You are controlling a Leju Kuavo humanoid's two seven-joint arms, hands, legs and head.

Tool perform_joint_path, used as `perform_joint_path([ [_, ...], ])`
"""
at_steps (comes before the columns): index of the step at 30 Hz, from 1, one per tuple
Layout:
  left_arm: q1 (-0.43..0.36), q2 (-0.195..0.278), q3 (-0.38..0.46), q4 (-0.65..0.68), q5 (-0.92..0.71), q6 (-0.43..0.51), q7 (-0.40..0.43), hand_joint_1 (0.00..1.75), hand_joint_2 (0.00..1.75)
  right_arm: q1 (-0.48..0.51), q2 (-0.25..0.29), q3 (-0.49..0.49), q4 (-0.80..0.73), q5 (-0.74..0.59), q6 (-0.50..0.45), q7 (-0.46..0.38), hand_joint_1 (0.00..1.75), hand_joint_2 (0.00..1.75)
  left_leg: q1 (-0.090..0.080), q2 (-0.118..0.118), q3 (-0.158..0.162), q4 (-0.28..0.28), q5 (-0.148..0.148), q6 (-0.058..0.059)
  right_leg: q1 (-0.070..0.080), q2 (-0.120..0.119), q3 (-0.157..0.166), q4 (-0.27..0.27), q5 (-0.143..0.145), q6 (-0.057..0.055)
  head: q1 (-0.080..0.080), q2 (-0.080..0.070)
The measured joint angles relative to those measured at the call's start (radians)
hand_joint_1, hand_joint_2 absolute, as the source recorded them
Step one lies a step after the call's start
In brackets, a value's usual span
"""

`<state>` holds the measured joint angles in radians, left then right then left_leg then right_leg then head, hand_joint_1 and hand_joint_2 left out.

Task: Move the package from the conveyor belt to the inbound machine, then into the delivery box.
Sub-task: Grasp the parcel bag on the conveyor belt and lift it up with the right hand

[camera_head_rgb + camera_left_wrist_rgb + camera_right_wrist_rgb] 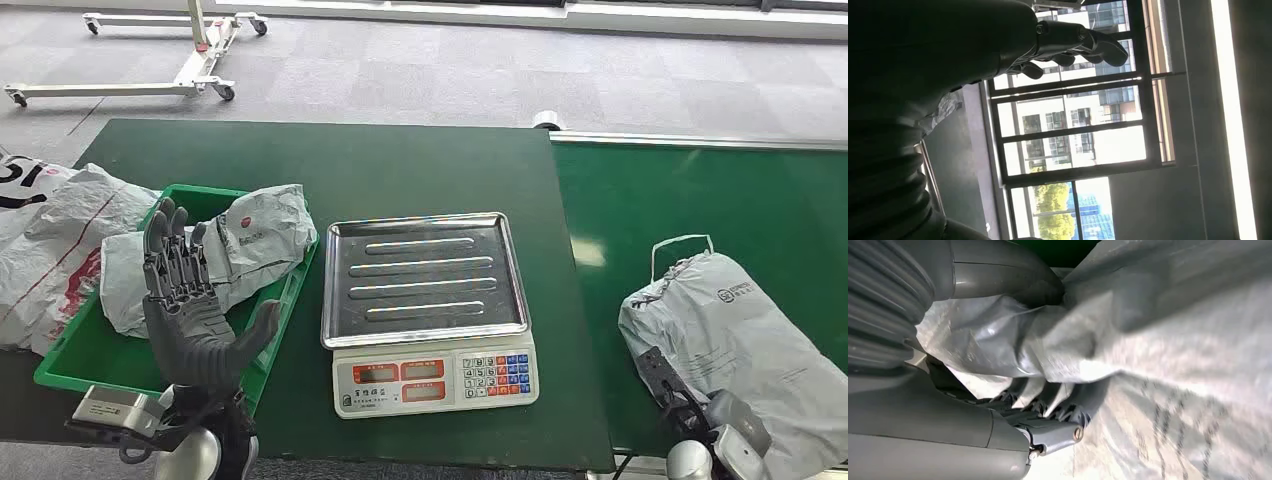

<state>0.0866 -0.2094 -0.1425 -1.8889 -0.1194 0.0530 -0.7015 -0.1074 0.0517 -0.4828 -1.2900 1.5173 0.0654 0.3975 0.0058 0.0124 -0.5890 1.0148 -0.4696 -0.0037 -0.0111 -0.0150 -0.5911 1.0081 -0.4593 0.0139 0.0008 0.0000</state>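
On the belt, 4 o'clock: grey package point(745, 345) lies on the green conveyor belt point(700, 195), well apart from the scale.
Right robot hand point(690, 405): at the package's near edge; wrist view shows a thumb point(998, 275) on one side of a bunched fold of bag film and dark fingers point(1048, 402) on the other, so it is grasping the package point(1158, 365) by loose skin only.
Left robot hand point(190, 300): raised at 8 o'clock, fingers spread, holding nothing; same in its wrist view point(1068, 45).
Inbound machine: scale with steel tray point(425, 275) at 6 o'clock on the tabletop point(400, 170), tray bare.
Delivery box: green bin point(85, 365) at 9 o'clock, already holding a grey bag point(255, 245); more bags point(60, 225) beside it.
Risk 1: grip is on a fold, not the contents. Judged likely that film slides out under load and the package drops.
Risk 2: slack bag may sag and drag over the belt edge or catch the tray rim, shifting the scale.
Risk 3: drawstring loop point(680, 245) could snag.
Risk 4: bin about half full; the package may ride up on the bag and spill over the wall.
Risk 5: raised left robot hand stands near the bin, in the likely path.
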Motion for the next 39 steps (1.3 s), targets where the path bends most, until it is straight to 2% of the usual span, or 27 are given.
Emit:
perform_joint_path([
  [6,0.0,0.0,0.004,-0.004,0.002,0.002,0.0,0.0,1.75,-0.003,0.0,0.012,-0.01,-0.002,-0.03,0.001,1.75,1.75,0.0,0.0,0.0,0.0,0.0,0.0,0.0,0.0,0.0,0.0,0.0,0.0,0.0,0.0],
  [14,0.001,-0.001,0.009,-0.019,0.002,0.009,0.0,0.0,1.75,-0.017,0.001,0.04,-0.048,0.025,-0.13,0.011,1.75,1.75,0.0,0.0,0.0,0.0,0.0,0.0,0.0,0.0,0.0,0.0,0.0,0.0,0.0,0.0],
  [16,0.002,-0.001,0.009,-0.025,0.004,0.011,0.0,0.0,1.75,-0.013,-0.006,0.058,-0.074,0.041,-0.233,0.063,1.75,1.75,0.0,0.0,0.0,0.0,0.0,0.0,0.0,-0.001,0.0,0.0,0.0,0.0,0.0,0.0],
  [18,0.002,-0.003,0.01,-0.03,0.006,0.015,0.0,0.0,1.75,-0.001,-0.037,0.099,-0.126,0.051,-0.385,0.125,1.75,1.75,-0.001,-0.001,0.0,0.0,0.0,0.0,-0.001,-0.001,0.0,0.0,0.0,0.0,0.0,0.0],
  [19,0.002,-0.004,0.01,-0.033,0.008,0.018,0.0,0.0,1.75,0.004,-0.058,0.123,-0.164,0.054,-0.469,0.122,1.75,1.75,-0.001,-0.001,0.0,0.0,0.0,0.0,-0.001,-0.001,0.0,0.0,0.0,0.0,0.0,0.0],
  [20,0.002,-0.005,0.01,-0.034,0.009,0.022,0.0,0.0,1.75,0.005,-0.072,0.14,-0.205,0.055,-0.552,0.078,1.75,1.75,-0.002,0.0,-0.001,0.0,0.0,0.0,-0.002,0.0,0.0,0.0,0.0,0.0,0.0,0.0],
  [21,0.002,-0.006,0.01,-0.035,0.011,0.027,0.0,0.0,1.75,0.0,-0.071,0.146,-0.251,0.056,-0.626,-0.006,1.75,1.75,-0.002,0.001,0.0,0.0,0.0,0.0,-0.002,0.001,0.0,0.0,0.0,0.0,0.0,0.0],
  [23,0.0,-0.007,0.01,-0.035,0.012,0.037,0.0,0.0,1.75,-0.025,-0.015,0.127,-0.35,0.057,-0.727,-0.272,1.75,1.75,-0.002,0.005,0.001,0.0,-0.001,-0.001,-0.001,0.004,-0.001,0.0,0.0,0.0,0.0,0.0],
  [25,-0.003,-0.008,0.009,-0.032,0.013,0.048,0.0,0.0,1.75,-0.051,0.067,0.107,-0.439,0.057,-0.76,-0.551,1.75,1.75,-0.001,0.007,0.003,0.0,-0.001,-0.001,0.001,0.006,-0.001,0.0,0.0,-0.001,-0.001,0.0],
  [26,-0.005,-0.008,0.008,-0.03,0.015,0.054,0.0,0.0,1.75,-0.06,0.097,0.105,-0.474,0.056,-0.764,-0.643,1.75,1.75,-0.001,0.005,0.003,0.0,-0.001,-0.002,0.001,0.004,0.0,0.0,-0.001,-0.001,-0.001,0.0],
  [27,-0.006,-0.007,0.007,-0.028,0.018,0.062,0.0,0.0,1.75,-0.067,0.121,0.106,-0.504,0.056,-0.764,-0.686,1.75,1.75,0.0,0.003,0.003,0.0,0.0,-0.002,0.002,0.002,0.0,0.0,-0.002,-0.002,0.0,0.0],
  [28,-0.006,-0.006,0.005,-0.026,0.022,0.069,0.0,0.0,1.75,-0.073,0.14,0.108,-0.529,0.055,-0.764,-0.689,1.75,1.75,0.001,0.001,0.002,0.0,0.0,-0.002,0.003,-0.001,0.001,0.0,-0.002,-0.003,0.0,0.0],
  [31,-0.008,-0.001,-0.006,-0.02,0.031,0.081,0.0,0.0,1.75,-0.082,0.176,0.124,-0.575,0.053,-0.764,-0.632,1.75,1.75,0.002,-0.001,0.002,-0.001,0.001,-0.003,0.003,-0.002,0.002,0.001,-0.002,-0.003,0.0,0.0],
  [33,-0.01,0.003,-0.01,-0.017,0.035,0.086,0.0,0.0,1.75,-0.082,0.184,0.163,-0.58,0.034,-0.739,-0.639,1.75,1.75,0.002,0.0,0.002,-0.001,0.0,-0.003,0.002,-0.001,0.003,0.001,-0.002,-0.003,0.0,0.0],
  [35,-0.012,0.007,-0.012,-0.016,0.037,0.086,0.0,0.0,1.75,-0.079,0.18,0.252,-0.56,-0.016,-0.652,-0.671,1.75,1.75,0.002,0.002,0.003,-0.001,0.0,-0.003,0.002,0.001,0.003,0.001,-0.002,-0.003,0.0,0.0],
  [37,-0.017,0.013,-0.015,-0.014,0.042,0.076,0.0,0.0,1.75,-0.073,0.161,0.39,-0.526,-0.059,-0.541,-0.706,1.75,1.75,0.002,0.003,0.003,-0.001,0.0,-0.003,0.002,0.002,0.002,0.001,-0.002,-0.003,0.0,0.0],
  [39,-0.022,0.018,-0.019,-0.01,0.046,0.066,0.0,0.0,1.75,-0.065,0.139,0.53,-0.493,-0.081,-0.483,-0.722,1.75,1.75,0.002,0.001,0.003,-0.001,0.0,-0.003,0.003,0.0,0.002,0.001,-0.002,-0.004,0.0,0.0],
])
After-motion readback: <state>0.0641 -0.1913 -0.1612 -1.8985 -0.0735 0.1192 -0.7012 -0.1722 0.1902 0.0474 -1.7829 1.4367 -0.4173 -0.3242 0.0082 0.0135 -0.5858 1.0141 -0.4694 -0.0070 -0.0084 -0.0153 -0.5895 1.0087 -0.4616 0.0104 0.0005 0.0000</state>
